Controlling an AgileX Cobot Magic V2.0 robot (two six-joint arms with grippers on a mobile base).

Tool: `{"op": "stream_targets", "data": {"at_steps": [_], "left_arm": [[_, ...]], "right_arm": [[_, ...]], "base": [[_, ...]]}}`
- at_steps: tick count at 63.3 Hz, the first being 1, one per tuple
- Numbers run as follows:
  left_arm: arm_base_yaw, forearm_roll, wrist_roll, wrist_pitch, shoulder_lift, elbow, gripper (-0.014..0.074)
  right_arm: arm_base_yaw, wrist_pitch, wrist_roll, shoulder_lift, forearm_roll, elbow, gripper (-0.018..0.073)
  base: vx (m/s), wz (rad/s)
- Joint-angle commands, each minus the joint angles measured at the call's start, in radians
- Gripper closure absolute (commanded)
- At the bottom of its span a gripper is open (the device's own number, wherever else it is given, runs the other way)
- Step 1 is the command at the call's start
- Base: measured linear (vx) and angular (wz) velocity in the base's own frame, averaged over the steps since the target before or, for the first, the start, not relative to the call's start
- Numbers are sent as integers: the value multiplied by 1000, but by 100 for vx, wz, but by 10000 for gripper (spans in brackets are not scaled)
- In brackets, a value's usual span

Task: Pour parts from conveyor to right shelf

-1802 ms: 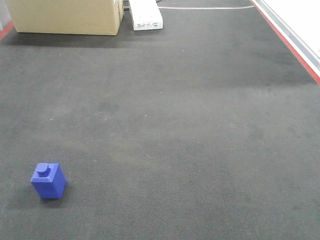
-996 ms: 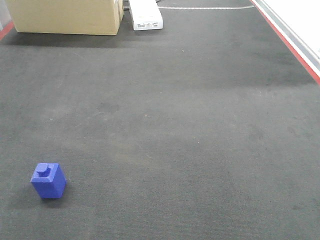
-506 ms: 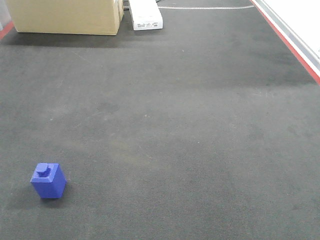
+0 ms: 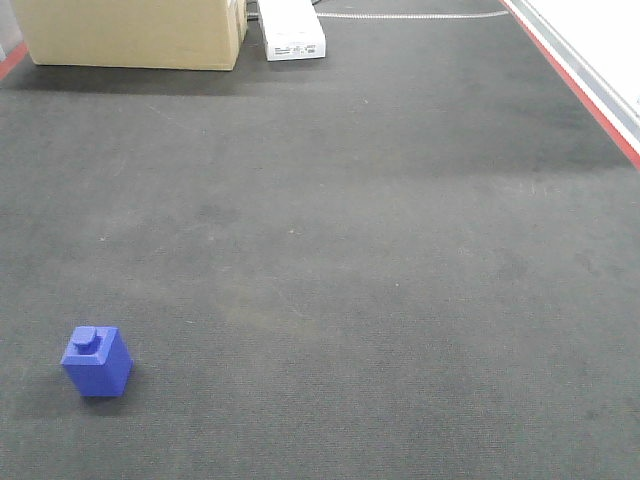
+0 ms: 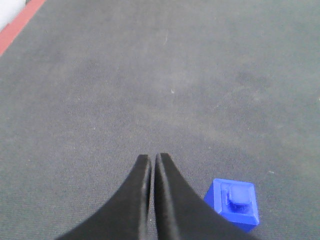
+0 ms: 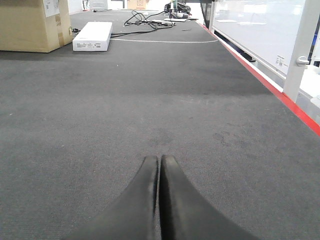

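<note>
One blue part, a cube with a small knob on top, stands on the dark grey conveyor belt at the near left. It also shows in the left wrist view, low and to the right of my left gripper, apart from it. The left gripper is shut and empty above the belt. My right gripper is shut and empty over bare belt. Neither gripper shows in the front view. The right shelf is out of view.
A cardboard box and a white flat device sit at the belt's far end. A red stripe and white rail run along the right edge. Cables lie beyond the white device.
</note>
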Motion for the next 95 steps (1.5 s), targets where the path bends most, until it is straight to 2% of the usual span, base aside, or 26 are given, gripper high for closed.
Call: {"op": "stream_targets", "data": {"at_steps": [1, 10, 15, 22, 36, 43, 49, 52, 60, 68, 73, 85, 95], "left_arm": [[-8, -7, -7, -72, 20, -35, 601], [-8, -6, -3, -49, 45, -39, 571], [-8, -4, 31, -15, 59, -52, 524], [-8, -6, 72, 29, 85, -85, 399], [-14, -9, 92, 95, 147, -168, 103], [-62, -81, 173, 150, 211, -222, 21], [-120, -154, 240, 213, 290, -277, 8], [-151, -164, 242, 243, 330, -299, 9], [-216, -161, 200, 275, 446, -352, 11], [-262, -133, 122, 288, 545, -399, 11], [-273, -119, 93, 306, 602, -430, 11], [-281, -100, 100, 384, 721, -501, 11], [-281, -90, 100, 405, 793, -530, 20]], "right_arm": [[-1, -71, -8, -11, -1, 15, 568], [-1, -69, -8, -11, -1, 15, 568], [-1, -69, -8, -11, -1, 15, 568], [-1, -67, -8, -11, -1, 15, 568], [-1, -67, -8, -11, -1, 15, 568], [-1, -67, -8, -11, -1, 15, 568], [-1, -67, -8, -11, -1, 15, 568], [-1, -67, -8, -11, -1, 15, 568], [-1, -67, -8, -11, -1, 15, 568], [-1, -67, -8, -11, -1, 15, 568], [-1, -67, -8, -11, -1, 15, 568], [-1, -67, -8, -11, -1, 15, 568], [-1, -67, -8, -11, -1, 15, 568]], "base": [[0, 0], [0, 0], [0, 0], [0, 0], [0, 0], [0, 0], [0, 0], [0, 0], [0, 0], [0, 0], [0, 0], [0, 0], [0, 0]]}}
